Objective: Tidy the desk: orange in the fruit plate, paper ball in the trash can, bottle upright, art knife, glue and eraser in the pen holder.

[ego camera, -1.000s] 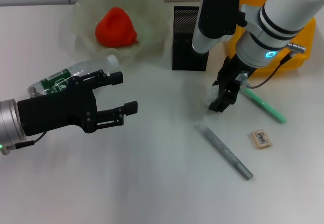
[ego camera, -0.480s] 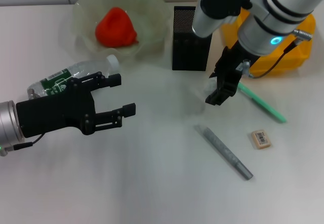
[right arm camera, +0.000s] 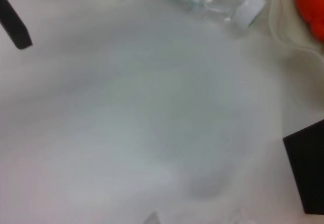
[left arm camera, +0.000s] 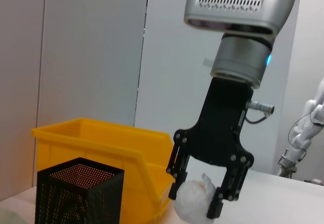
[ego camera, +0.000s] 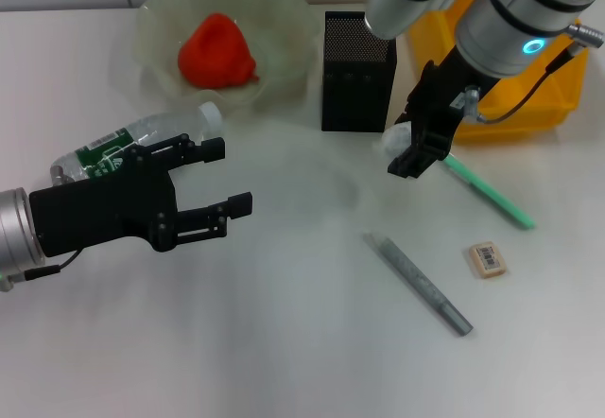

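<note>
My right gripper (ego camera: 406, 148) is shut on the white paper ball (ego camera: 397, 138) and holds it above the table, between the black mesh pen holder (ego camera: 357, 73) and the yellow trash can (ego camera: 529, 96). The left wrist view shows the same paper ball (left arm camera: 195, 204) pinched between that gripper's fingers. The orange (ego camera: 217, 49) sits in the clear fruit plate (ego camera: 284, 21). The bottle (ego camera: 132, 139) lies on its side beside my open left gripper (ego camera: 230, 176). On the table at the right lie the green glue (ego camera: 487, 191), the grey art knife (ego camera: 418, 284) and the eraser (ego camera: 486, 258).
The trash can (left arm camera: 101, 143) stands just behind the pen holder (left arm camera: 78, 193) in the left wrist view. The right wrist view shows the bottle's white cap (right arm camera: 248, 8) and bare table below it. White table stretches along the front.
My right gripper has risen and moved back toward the trash can, carrying the paper ball with it. The left arm has hardly moved.
</note>
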`<state>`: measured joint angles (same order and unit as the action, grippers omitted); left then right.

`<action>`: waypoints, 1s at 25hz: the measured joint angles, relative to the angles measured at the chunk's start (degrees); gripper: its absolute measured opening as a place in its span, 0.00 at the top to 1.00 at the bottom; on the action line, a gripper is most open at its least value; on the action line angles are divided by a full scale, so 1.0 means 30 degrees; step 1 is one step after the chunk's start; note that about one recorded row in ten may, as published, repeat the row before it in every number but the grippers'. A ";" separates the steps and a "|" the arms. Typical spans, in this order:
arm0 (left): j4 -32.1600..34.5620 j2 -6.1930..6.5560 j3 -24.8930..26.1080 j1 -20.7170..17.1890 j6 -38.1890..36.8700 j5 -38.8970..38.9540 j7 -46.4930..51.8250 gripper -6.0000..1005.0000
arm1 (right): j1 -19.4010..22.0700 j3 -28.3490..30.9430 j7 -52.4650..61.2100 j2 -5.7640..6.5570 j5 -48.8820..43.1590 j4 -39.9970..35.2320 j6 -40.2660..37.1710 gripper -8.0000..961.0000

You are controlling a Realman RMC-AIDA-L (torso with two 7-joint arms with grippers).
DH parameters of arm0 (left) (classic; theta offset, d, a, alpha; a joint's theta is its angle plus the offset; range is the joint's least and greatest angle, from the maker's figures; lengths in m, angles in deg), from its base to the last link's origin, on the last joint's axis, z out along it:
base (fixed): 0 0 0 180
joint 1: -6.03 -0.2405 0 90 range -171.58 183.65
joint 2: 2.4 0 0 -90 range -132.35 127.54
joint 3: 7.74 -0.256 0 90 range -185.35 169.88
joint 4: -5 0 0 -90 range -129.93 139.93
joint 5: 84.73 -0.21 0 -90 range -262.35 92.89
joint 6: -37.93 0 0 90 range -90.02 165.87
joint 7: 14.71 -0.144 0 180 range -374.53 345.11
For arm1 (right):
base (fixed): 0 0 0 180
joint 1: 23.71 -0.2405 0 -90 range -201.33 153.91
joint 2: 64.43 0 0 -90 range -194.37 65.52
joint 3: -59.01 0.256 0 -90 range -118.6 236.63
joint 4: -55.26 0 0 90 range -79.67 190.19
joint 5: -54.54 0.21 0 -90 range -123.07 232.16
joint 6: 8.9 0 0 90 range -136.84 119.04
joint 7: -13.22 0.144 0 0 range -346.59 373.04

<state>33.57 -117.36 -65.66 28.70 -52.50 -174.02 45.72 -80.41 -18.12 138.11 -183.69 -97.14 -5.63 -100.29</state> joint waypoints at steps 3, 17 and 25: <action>0.0000 -0.0001 0.0000 0.0001 0.0001 0.0000 0.0007 0.21 | 0.0248 0.0139 0.0142 0.0001 -0.0006 -0.1031 -0.0439 0.41; 0.0001 -0.0033 0.0135 0.0164 0.0010 -0.0414 0.0043 0.21 | 0.1754 0.2952 -0.0283 0.0035 0.0966 -0.4117 -0.0823 0.41; 0.0020 -0.0031 0.0088 0.0210 0.0100 -0.0435 0.0104 0.21 | 0.3109 0.4705 -0.1229 0.0082 0.3599 -0.4892 0.0815 0.41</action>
<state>33.63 -117.45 -65.39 29.33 -52.20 -175.33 46.03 -71.08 -4.01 134.42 -183.44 -86.34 -20.31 -97.84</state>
